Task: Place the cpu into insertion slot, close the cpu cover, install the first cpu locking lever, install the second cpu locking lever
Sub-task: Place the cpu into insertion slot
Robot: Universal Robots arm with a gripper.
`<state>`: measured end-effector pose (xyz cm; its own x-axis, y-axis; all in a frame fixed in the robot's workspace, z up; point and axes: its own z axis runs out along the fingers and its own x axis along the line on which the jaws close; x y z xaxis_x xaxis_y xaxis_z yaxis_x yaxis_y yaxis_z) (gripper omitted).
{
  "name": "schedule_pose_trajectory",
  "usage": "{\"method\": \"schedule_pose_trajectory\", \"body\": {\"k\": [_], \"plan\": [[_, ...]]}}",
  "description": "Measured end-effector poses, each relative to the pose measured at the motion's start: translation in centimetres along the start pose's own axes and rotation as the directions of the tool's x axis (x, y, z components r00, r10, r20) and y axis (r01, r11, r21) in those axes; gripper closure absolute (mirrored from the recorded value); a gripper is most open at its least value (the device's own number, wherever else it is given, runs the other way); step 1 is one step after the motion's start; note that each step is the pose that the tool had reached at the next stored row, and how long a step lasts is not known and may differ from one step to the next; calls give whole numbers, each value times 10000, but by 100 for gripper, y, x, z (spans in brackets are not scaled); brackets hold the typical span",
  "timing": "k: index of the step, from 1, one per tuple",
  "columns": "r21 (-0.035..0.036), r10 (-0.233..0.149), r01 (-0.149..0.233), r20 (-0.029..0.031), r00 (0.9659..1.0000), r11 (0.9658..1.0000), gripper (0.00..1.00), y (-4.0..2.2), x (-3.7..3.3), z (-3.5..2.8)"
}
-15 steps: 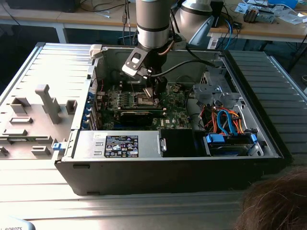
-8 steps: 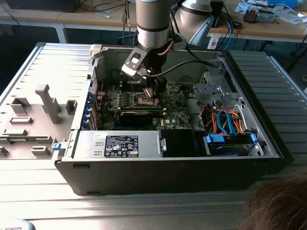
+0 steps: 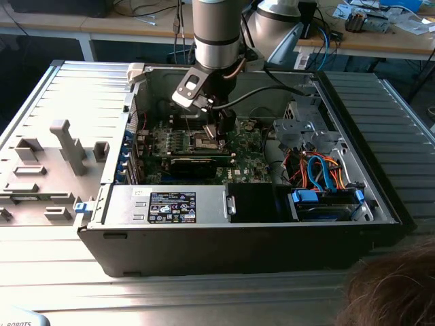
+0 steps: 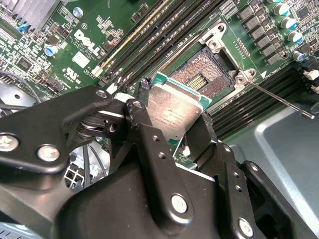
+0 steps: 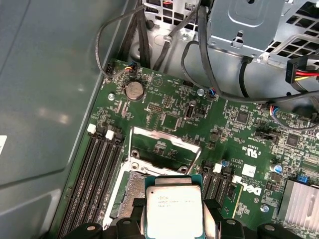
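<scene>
Pincer [image 4: 172,128] gripping cpu [image 4: 174,107] by its edges, just above bare insertion slot [image 4: 204,74], cpu cover [image 5: 162,135] raised

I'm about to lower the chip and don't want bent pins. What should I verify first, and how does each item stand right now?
1. Gripper holds the cpu between its fingers: ok.
2. Insertion slot bare, contacts exposed: ok.
3. Cpu cover swung open, off the slot: ok.
4. Locking lever released, lying clear of the slot: ok.
5. Cpu corners matched to the slot: cannot tell.
</scene>
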<state>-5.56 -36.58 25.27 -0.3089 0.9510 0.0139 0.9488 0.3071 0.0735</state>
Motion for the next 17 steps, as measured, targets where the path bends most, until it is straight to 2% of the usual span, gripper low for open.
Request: {"method": "schedule_pose_trajectory", "body": {"k": [17], "plan": [[-5, 294, -294, 21, 9996, 9996, 45, -1, 0, 6]]}}
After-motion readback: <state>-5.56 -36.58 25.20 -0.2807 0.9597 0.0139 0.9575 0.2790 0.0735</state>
